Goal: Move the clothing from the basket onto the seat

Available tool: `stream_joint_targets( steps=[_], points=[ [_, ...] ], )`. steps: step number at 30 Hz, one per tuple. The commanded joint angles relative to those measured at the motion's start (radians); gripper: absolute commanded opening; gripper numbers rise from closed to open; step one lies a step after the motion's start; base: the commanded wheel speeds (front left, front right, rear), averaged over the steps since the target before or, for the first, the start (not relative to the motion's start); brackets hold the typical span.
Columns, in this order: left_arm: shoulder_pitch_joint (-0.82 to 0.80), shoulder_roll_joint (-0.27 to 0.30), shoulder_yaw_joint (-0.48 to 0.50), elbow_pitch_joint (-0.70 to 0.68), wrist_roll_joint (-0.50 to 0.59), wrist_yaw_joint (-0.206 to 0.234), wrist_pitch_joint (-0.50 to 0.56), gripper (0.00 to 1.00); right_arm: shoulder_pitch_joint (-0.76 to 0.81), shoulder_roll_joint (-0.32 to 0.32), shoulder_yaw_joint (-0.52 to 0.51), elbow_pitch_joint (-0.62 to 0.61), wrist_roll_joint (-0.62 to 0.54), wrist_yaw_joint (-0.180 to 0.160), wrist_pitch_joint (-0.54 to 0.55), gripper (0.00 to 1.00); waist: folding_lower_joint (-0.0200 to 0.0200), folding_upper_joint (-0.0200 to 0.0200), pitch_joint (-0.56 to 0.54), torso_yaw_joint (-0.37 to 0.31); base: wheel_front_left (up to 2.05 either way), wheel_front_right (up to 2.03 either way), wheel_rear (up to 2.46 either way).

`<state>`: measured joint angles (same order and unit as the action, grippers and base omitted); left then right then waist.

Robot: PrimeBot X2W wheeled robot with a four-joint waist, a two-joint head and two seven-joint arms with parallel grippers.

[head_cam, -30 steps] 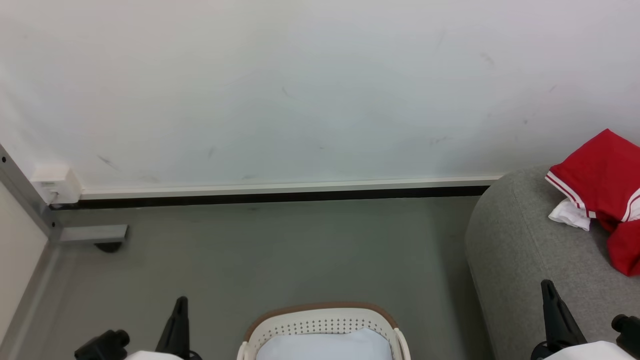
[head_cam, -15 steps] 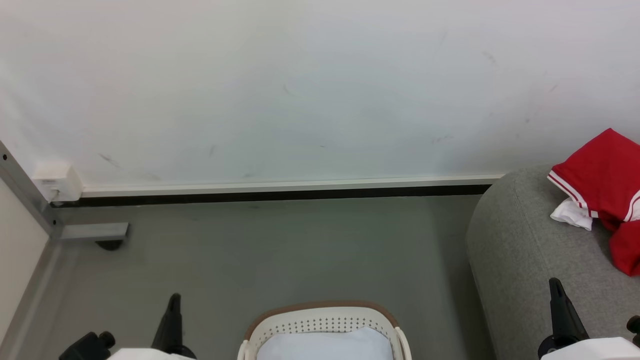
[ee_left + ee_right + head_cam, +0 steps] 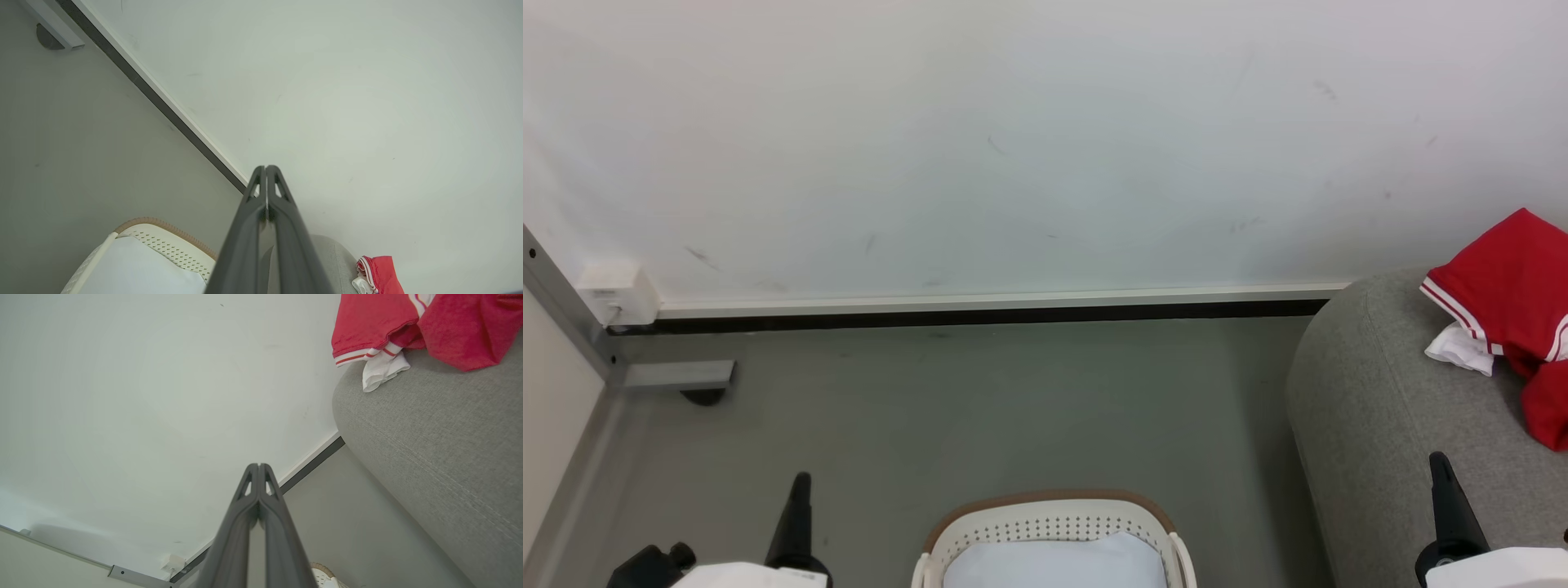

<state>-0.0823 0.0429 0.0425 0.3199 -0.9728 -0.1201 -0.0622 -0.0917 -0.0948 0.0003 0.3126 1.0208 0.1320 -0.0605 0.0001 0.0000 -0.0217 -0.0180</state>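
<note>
Red clothing (image 3: 1507,286) lies on the grey seat (image 3: 1372,408); left of the seat, the basket (image 3: 1049,500) shows a pale liner (image 3: 1049,563). Left pincer (image 3: 266,169) and right pincer (image 3: 259,466) are pressed together, empty. The task looks finished.

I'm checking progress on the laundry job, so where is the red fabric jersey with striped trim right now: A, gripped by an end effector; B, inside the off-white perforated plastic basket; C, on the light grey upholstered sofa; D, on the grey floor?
C: the red fabric jersey lies draped on top of the light grey upholstered sofa.
</note>
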Motion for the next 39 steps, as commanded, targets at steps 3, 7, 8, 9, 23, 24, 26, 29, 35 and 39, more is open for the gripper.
stream_joint_targets(
  steps=[3,7,8,9,23,24,26,29,35,39],
  points=[
    [-0.023,0.007,0.009,-0.018,-0.058,-0.004,0.014,0.0,-0.02,0.0,-0.013,-0.02,0.055,-0.001,0.015,0.0,0.0,0.0,0.001,0.001,0.0,0.0,0.0],
    [-0.024,0.007,0.014,-0.023,-0.104,-0.005,0.026,0.0,-0.02,0.004,-0.021,-0.024,0.095,-0.001,0.027,0.0,0.0,0.0,0.002,0.002,0.0,0.0,0.0],
    [-0.024,0.007,0.015,-0.024,-0.113,-0.005,0.029,0.0,-0.02,0.005,-0.023,-0.025,0.104,-0.001,0.03,0.0,0.0,0.0,0.003,0.002,0.0,0.0,0.0],
    [-0.025,0.007,0.017,-0.025,-0.121,-0.005,0.032,0.0,-0.02,0.005,-0.025,-0.026,0.113,-0.001,0.033,0.0,0.0,0.0,0.003,0.002,0.0,0.0,0.0],
    [-0.025,0.008,0.033,-0.038,-0.257,-0.007,0.071,0.0,-0.021,0.015,-0.049,-0.038,0.237,-0.001,0.071,0.0,0.0,0.0,0.008,0.006,0.0,0.0,0.0],
    [-0.026,0.008,0.033,-0.039,-0.267,-0.007,0.073,0.0,-0.021,0.016,-0.051,-0.039,0.246,-0.001,0.073,0.0,0.0,0.0,0.008,0.006,0.0,0.0,0.0],
    [-0.026,0.008,0.035,-0.041,-0.287,-0.008,0.079,0.0,-0.021,0.016,-0.055,-0.041,0.265,-0.001,0.078,0.0,0.0,0.0,0.009,0.006,0.0,0.0,0.0],
    [-0.026,0.009,0.038,-0.044,-0.309,-0.008,0.086,0.0,-0.021,0.018,-0.059,-0.043,0.287,-0.002,0.085,0.0,-0.0001,0.0,0.01,0.007,0.0,0.0,0.0],
    [-0.027,0.009,0.043,-0.05,-0.36,-0.009,0.099,0.0,-0.021,0.022,-0.067,-0.047,0.336,-0.002,0.099,0.0,-0.0001,0.0,0.012,0.008,0.0,0.0,0.0],
    [-0.028,0.009,0.046,-0.053,-0.394,-0.01,0.108,0.0,-0.021,0.025,-0.073,-0.05,0.362,-0.002,0.108,0.0,-0.0001,0.0,0.013,0.009,0.0,0.0,0.0]
  ],
)
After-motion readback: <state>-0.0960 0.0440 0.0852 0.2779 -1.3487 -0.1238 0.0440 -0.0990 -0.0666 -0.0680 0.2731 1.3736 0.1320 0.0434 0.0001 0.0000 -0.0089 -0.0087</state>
